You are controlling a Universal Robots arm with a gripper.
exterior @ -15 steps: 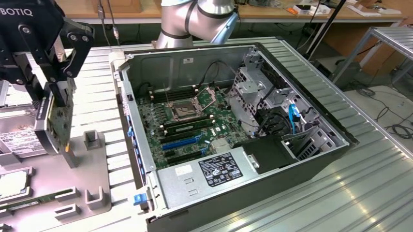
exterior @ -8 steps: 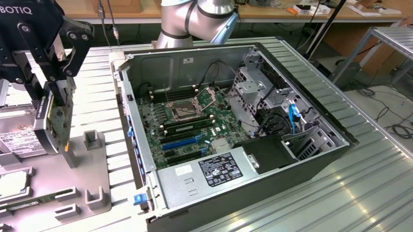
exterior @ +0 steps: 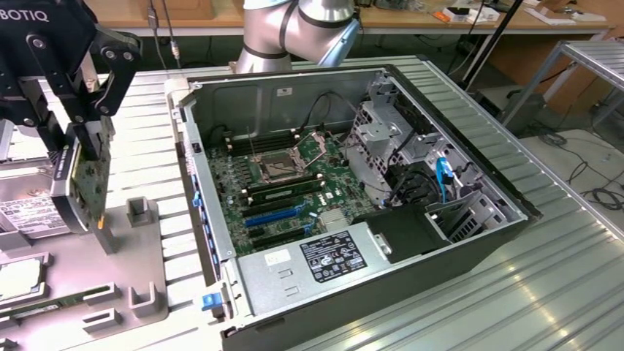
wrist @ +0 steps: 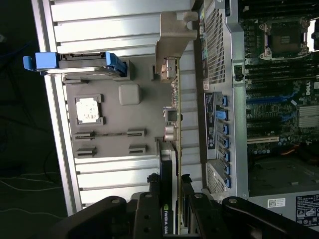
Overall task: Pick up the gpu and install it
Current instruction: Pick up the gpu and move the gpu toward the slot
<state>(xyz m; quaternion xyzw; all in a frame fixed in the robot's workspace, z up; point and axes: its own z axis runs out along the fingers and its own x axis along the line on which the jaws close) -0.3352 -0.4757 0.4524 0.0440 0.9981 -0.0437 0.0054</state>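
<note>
one black gripper [exterior: 84, 151] with two fingers [wrist: 153, 189] is closest. the fingers are pressed together on one thin dark gpu card [exterior: 86, 194], one on each flat side, and hold it up on its edge. the card is over one flat grey plastic tray [exterior: 146, 241]. past the tray lies one big black computer case [exterior: 439, 281], open on top. one green board [exterior: 224, 175] sits inside it.
</note>
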